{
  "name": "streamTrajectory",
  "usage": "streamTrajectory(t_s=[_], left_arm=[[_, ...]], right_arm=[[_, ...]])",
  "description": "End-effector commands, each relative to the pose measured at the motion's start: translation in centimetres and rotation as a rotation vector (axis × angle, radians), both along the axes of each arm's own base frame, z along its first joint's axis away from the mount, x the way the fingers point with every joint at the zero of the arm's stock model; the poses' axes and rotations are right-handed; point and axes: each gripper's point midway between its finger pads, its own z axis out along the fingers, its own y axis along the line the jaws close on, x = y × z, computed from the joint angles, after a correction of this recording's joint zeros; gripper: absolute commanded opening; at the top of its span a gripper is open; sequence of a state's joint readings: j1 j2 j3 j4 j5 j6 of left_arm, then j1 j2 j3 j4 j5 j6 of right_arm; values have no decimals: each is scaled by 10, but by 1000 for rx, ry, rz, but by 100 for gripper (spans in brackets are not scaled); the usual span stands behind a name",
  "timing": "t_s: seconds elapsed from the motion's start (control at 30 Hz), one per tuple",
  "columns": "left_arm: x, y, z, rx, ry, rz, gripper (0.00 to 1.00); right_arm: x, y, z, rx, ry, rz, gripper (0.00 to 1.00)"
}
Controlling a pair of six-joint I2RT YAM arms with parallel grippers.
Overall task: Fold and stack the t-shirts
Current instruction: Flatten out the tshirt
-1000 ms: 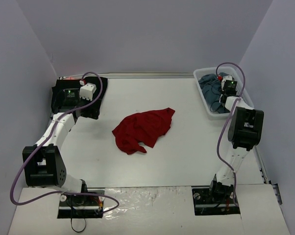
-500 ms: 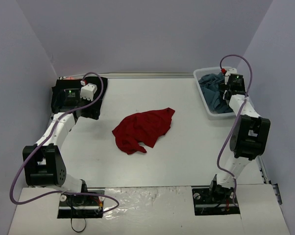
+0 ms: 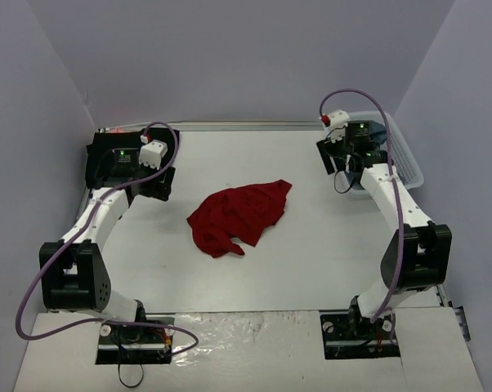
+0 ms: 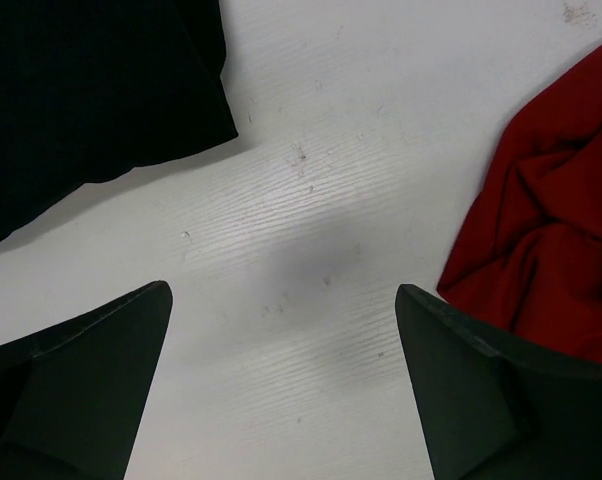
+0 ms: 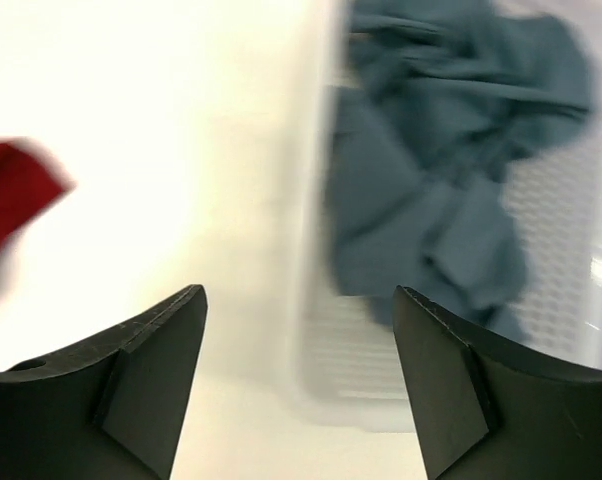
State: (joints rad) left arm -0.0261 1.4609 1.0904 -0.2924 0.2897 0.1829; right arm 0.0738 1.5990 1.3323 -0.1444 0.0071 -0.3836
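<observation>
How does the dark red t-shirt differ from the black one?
The dark red t-shirt lies crumpled mid-table; the black t-shirt lies flat, edges straight, at the far left corner. The red one is fully in view from above; the left arm covers part of the black one. Both rest on the table, ungripped.

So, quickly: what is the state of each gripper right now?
The left gripper is open, holding nothing.
The right gripper is open, holding nothing.

A plain dark red t-shirt (image 3: 239, 216) is showing mid-frame on the white table (image 3: 311, 253); a solid black t-shirt (image 4: 81, 90) is showing upper left; slate blue-grey t-shirts (image 5: 431, 180) are lying in part of the white lattice basket (image 5: 556, 215).
</observation>
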Motion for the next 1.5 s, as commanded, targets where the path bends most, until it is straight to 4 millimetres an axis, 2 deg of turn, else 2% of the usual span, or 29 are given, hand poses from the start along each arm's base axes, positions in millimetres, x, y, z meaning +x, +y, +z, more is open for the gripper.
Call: streamTrajectory(t_s=[0.0,0.07,0.1,0.17,0.2,0.33,0.43,0.57,0.8,1.07,1.47], left_arm=[[8,4,17,19,-40,17,94],[9,8,15,26,-33,32,94],[10,8,16,28,-35,35,94],[10,8,12,28,-21,36,94],[10,8,13,28,-20,36,94],[10,11,12,43,-15,38,94],[9,11,12,46,-21,31,94],[9,10,11,45,-16,30,94],[9,12,11,48,-15,33,94],[10,12,8,42,-9,28,94],[10,13,6,40,0,27,94]], right_arm=[[-55,80,-17,86,174,283,70],[-79,108,-32,66,263,394,68],[-93,135,-38,45,294,474,67],[-113,156,-56,10,378,546,65],[-126,174,-64,-17,406,600,63],[-156,208,-95,-48,522,703,59],[-173,225,-109,-63,575,772,58],[-192,240,-124,-101,632,841,58],[-208,258,-148,-161,714,902,54],[-207,266,-170,-183,767,907,54],[-196,278,-178,-198,765,911,56]])
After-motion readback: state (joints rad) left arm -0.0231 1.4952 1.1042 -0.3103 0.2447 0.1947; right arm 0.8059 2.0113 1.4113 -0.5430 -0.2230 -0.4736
